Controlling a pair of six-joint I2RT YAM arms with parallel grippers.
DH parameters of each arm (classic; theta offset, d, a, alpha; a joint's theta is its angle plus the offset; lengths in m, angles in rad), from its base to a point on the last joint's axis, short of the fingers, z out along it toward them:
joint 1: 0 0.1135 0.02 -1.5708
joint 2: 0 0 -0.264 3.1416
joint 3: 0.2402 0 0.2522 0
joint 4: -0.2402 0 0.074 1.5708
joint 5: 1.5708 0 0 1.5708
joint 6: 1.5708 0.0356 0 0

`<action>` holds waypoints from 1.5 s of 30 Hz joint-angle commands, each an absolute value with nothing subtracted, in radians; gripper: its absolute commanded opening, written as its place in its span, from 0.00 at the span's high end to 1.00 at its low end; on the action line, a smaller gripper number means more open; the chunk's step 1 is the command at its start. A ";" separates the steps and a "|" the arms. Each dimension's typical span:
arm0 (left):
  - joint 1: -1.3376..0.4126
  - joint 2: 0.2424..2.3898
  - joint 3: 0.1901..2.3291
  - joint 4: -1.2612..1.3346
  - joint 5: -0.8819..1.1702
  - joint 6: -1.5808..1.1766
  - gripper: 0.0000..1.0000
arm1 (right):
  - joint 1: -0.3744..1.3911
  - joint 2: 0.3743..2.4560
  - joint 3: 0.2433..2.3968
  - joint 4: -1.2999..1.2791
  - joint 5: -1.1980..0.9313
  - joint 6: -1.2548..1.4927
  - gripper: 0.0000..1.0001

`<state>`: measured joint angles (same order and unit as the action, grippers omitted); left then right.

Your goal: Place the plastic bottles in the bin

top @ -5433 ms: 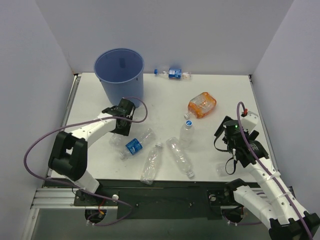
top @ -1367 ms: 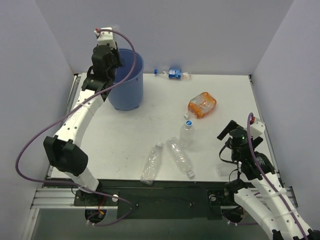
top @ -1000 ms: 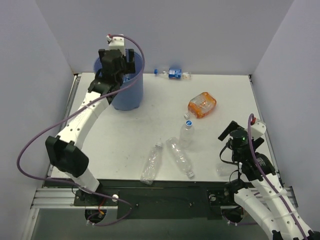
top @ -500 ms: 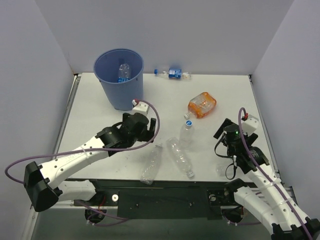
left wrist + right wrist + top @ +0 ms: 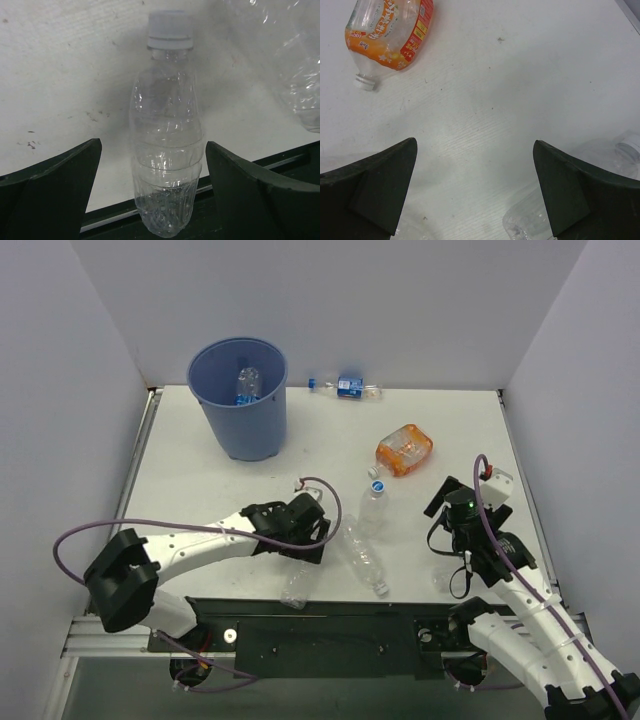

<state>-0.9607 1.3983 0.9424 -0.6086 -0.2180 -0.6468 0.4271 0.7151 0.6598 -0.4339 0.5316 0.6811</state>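
Note:
The light-blue bin [image 5: 238,418] stands at the back left with one plastic bottle [image 5: 246,383] inside it. My left gripper [image 5: 305,538] hangs open over a clear white-capped bottle [image 5: 296,588] lying at the table's front edge. In the left wrist view that bottle [image 5: 166,150] lies between the spread fingers [image 5: 60,185], untouched. Two more clear bottles [image 5: 360,552] [image 5: 372,502] lie mid-table, and a blue-labelled one [image 5: 348,387] lies by the back wall. My right gripper [image 5: 447,508] is open and empty over bare table [image 5: 474,145], with a clear bottle [image 5: 580,210] beside it.
An orange-labelled bottle [image 5: 404,449] lies right of centre, also seen in the right wrist view [image 5: 390,30]. Another clear bottle [image 5: 442,580] lies by the right arm near the front edge. A black rail [image 5: 330,610] runs along the table's front. White walls enclose three sides.
My left arm has swung from above the bin down to the front of the table, leaving a bottle in the bin. Its jaws have widened. The right arm shifted slightly.

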 commanded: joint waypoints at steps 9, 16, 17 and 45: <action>-1.005 1.536 0.974 -0.581 -0.221 -0.660 0.40 | 0.437 0.709 0.672 -0.440 0.565 0.695 0.05; -0.939 1.456 1.257 -0.796 -0.419 -0.468 0.53 | 0.437 0.699 0.675 -0.442 0.572 0.690 0.05; -0.919 1.445 1.293 -0.805 -0.422 -0.439 0.53 | 0.439 0.699 0.675 -0.443 0.572 0.692 0.05; -0.377 1.824 2.060 -0.241 -0.470 0.006 0.06 | 0.449 0.601 0.683 -0.511 0.611 0.707 0.05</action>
<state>-0.3748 1.8542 2.0499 -0.2737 -0.4622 -0.0093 0.4404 0.6125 0.6598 -0.4808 0.5636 0.6926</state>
